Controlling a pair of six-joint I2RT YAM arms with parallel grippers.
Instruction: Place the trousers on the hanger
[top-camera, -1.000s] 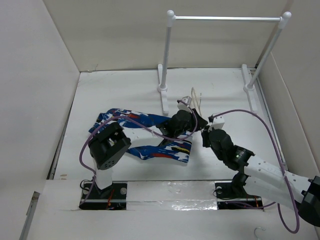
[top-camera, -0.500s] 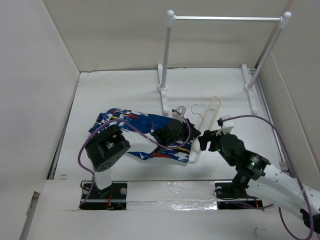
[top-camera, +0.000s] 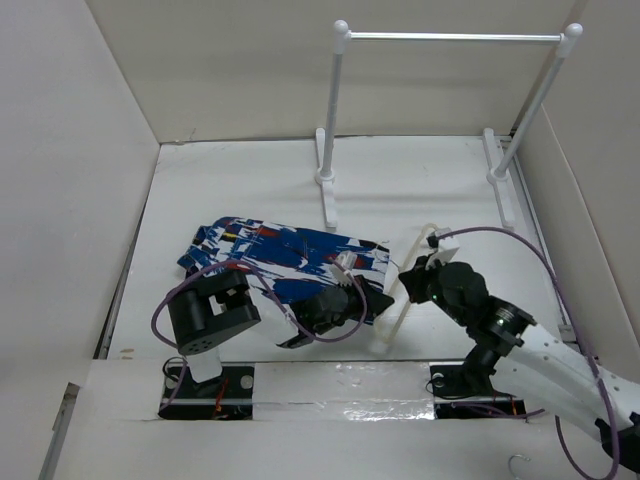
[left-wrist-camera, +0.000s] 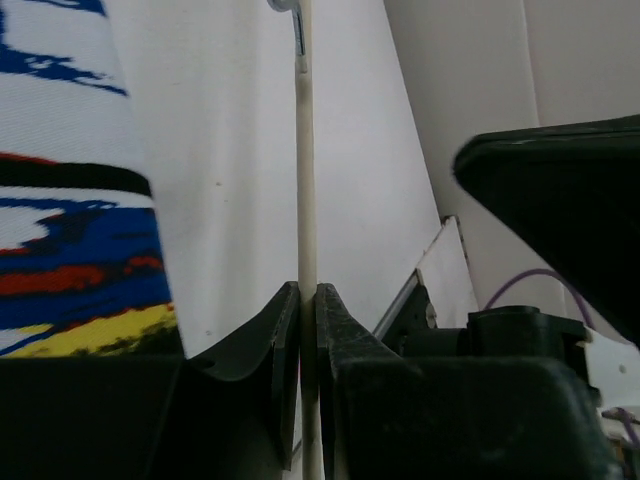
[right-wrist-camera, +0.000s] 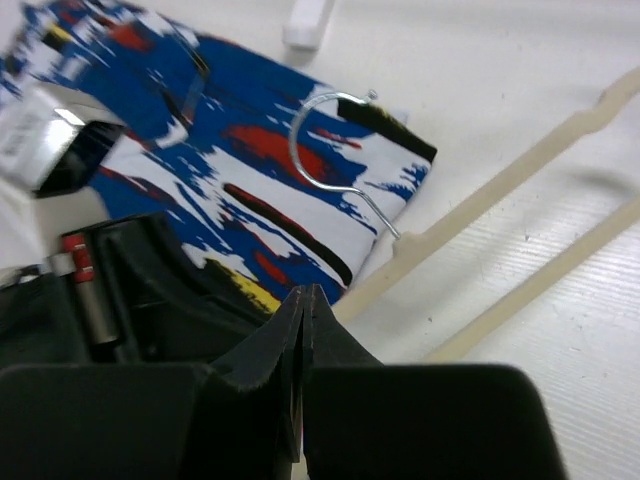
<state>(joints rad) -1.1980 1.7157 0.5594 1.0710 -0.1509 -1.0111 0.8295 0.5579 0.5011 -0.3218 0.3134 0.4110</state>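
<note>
Trousers (top-camera: 285, 255): flat on tabletop (top-camera: 230, 180), not yet threaded. Hanger (left-wrist-camera: 307, 150): just beside trousers, thin bar clamped in left hand (left-wrist-camera: 308, 295). Right hand (right-wrist-camera: 303, 298): fingers together (whether on hanger, cannot tell). Risks: bar twisting or slipping in so narrow a pinch; soft fabric bunching, snagging on hook (right-wrist-camera: 325, 140) instead of sliding through.

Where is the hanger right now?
Top view: the hanger is right of centre, against the trousers' right edge; the left pincer is shut on one of its bars.
</note>
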